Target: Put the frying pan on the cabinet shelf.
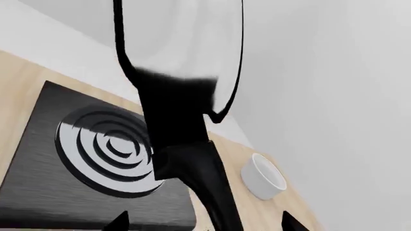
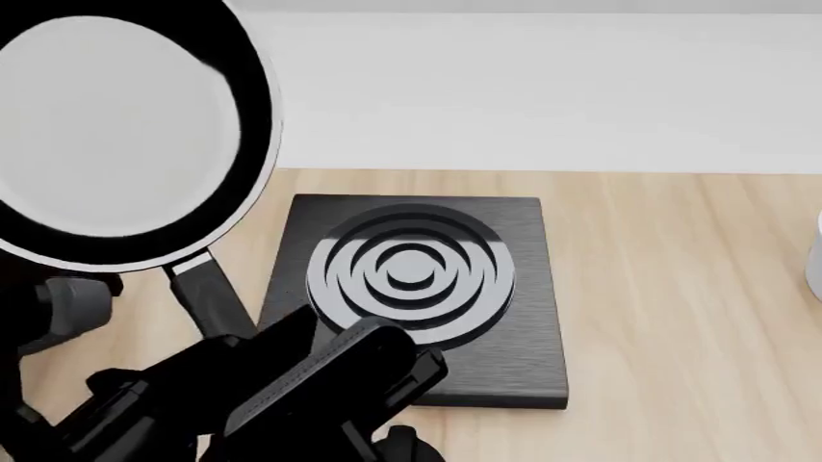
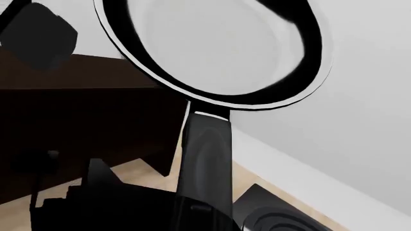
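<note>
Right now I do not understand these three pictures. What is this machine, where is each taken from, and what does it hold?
It is a simulated robot with two arms. One picture looks down from its head; the other two come from cameras near each gripper. The counter carries a square burner plate and a white bowl; a dark cabinet shows in the right wrist view. The pan is in the air: the right gripper seems to hold its handle, the left gripper looks open, its tips either side of the handle.
</note>
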You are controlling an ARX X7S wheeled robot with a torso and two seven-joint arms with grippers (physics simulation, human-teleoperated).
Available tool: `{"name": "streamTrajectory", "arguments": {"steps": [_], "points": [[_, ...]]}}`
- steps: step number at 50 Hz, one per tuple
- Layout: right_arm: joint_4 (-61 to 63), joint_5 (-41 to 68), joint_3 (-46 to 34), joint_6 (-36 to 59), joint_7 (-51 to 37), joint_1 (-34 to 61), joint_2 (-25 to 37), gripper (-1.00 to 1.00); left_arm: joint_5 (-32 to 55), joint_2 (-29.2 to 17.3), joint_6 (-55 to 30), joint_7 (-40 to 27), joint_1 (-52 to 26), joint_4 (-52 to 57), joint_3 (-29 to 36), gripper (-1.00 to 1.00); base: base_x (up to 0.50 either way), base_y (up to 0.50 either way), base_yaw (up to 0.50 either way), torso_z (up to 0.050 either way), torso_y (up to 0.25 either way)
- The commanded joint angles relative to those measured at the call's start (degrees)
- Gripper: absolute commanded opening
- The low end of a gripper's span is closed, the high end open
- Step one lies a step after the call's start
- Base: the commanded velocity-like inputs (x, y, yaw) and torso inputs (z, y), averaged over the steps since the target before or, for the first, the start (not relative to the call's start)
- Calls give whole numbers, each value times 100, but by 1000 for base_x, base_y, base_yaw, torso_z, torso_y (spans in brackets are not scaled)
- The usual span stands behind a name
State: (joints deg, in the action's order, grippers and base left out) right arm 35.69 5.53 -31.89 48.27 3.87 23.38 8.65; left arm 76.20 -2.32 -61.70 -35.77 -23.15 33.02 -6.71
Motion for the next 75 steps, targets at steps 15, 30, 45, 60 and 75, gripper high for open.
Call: {"name": "streamTrajectory", "arguments": {"steps": [15,30,45,60,75], "points": [[184,-178,-106,-223,40,67,143,-100,65,-154,709,-110,26,-52,99,100,0,0,0,1,1],[200,-68,-49,-191,1,38,160,-100,452,-182,865,-468,106,-59,150,-100,0,0,0,1,1],[165,-24,-63,-207,-53,40,186,-100,287,-344,1128,-468,113,-48,176,-100,0,0,0,1,1],[84,-145,-258,-125,-119,124,305,100,-256,-727,1091,-257,-712,-364,448,-100,0,0,0,1,1],[269,-52,-160,30,-171,163,306,100,-41,-855,1208,-297,-1323,-1151,182,-100,0,0,0,0,1]]}}
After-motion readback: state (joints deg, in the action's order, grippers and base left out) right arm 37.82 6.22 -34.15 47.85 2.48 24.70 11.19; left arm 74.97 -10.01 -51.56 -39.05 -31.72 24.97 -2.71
